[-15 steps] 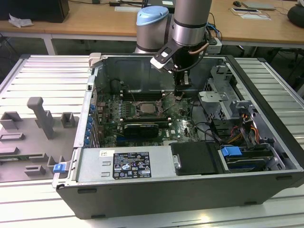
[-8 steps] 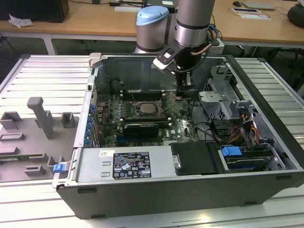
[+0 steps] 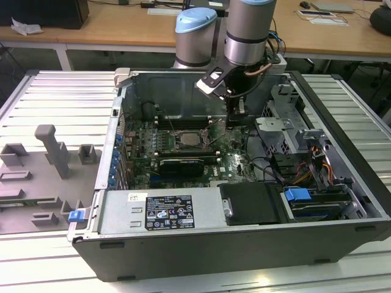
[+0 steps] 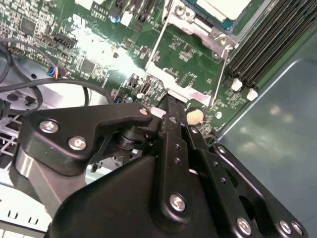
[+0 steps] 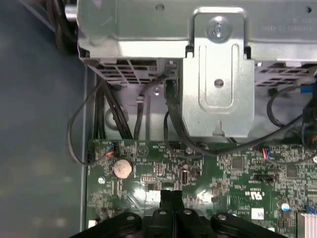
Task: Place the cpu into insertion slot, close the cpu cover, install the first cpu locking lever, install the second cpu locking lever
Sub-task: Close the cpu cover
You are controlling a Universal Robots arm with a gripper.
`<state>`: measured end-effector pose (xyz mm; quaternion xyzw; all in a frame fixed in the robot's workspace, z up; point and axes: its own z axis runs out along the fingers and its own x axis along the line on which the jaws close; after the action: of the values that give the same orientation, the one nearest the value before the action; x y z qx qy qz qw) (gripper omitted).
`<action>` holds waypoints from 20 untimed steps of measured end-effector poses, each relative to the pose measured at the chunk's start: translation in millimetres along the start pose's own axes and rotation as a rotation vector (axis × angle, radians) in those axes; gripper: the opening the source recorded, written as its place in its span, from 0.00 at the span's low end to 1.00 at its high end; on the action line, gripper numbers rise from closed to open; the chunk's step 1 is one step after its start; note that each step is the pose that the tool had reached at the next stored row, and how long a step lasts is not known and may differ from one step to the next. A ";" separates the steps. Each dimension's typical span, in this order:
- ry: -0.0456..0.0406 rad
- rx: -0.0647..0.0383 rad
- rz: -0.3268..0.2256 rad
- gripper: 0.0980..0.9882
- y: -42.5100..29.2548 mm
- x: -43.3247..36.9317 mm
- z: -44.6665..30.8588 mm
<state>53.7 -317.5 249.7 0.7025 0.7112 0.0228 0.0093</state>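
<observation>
The pincer (image 3: 234, 121), closed tip to tip, hangs low over the motherboard (image 3: 235, 163), just beside the insertion slot (image 3: 191, 139) on the exterior view's right; the cpu (image 4: 223, 7) sits inside that slot.

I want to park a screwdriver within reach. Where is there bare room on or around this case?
Free: ribbed table on the exterior view's right of the case, and the far patch on the left, beyond the grey fixtures. Crowded: inside the case, with the gripper over the board and cables by the drive cage.
</observation>
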 end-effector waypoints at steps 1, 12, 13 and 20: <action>0.0000 0.000 0.000 0.01 -2.0 0.0 0.0; 0.0000 0.000 0.000 0.01 -39.0 0.4 0.7; 0.0000 0.000 0.000 0.01 -40.6 0.5 0.9; 0.0001 0.000 0.000 0.01 -54.3 0.6 3.5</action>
<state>-0.4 -317.6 243.8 0.7025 0.7113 0.0228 0.0093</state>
